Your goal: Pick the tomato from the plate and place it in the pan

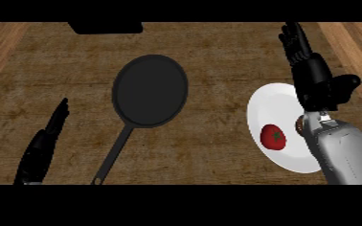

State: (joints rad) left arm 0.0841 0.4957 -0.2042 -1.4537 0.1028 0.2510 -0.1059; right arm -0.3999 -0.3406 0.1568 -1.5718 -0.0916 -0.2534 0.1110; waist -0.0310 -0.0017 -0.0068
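A red tomato (274, 137) with a dark stem spot lies on a white plate (272, 104) at the right of the counter. My right hand (316, 79) hovers over the plate's far right side, beyond the tomato, fingers straight and pointing away, holding nothing. Its grey forearm covers the plate's right edge. A black pan (151, 90) sits left of the plate at the counter's middle, its handle (113, 154) running toward the lower edge. Nothing lies in the pan. My left hand (41, 146) rests open at the lower left, fingers up.
A dark block (105, 27) sits at the far edge of the brown wooden counter, above the pan. Lighter wood strips border the counter at both far corners.
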